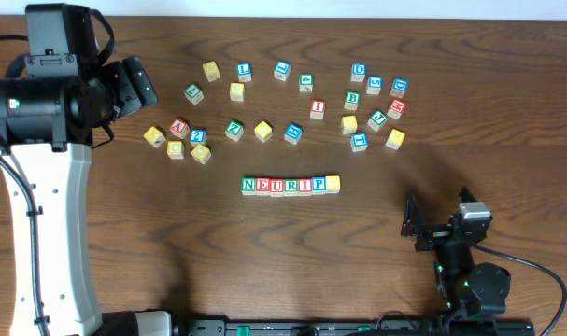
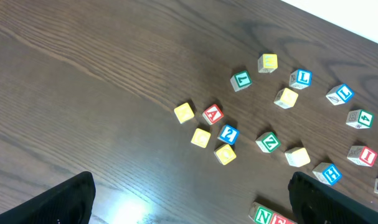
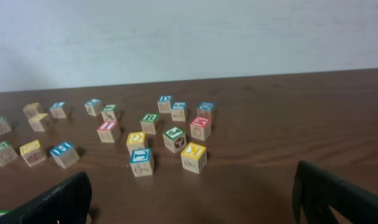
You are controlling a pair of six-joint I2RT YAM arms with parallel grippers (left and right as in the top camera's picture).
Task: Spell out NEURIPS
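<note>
Dark wood-grain table [image 1: 264, 271] fills my overhead view; along its 9 o'clock edge lies the bulky white-cased left arm [image 1: 49, 215], the left gripper [image 1: 138, 84] pointing toward 3 o'clock with jaws wide apart on nothing. The smaller black right arm [image 1: 474, 285] sits at 5 o'clock, the right gripper [image 1: 437, 224] aimed toward 12, likewise spread and empty. At centre NEURIPS [image 1: 290, 185] is one straight row of seven small square-edged wooden cubes touching side to side, the yellow-faced one at its 3 o'clock end, with some two dozen loose cubes [image 1: 263, 131] scattered toward 12 o'clock.
</note>
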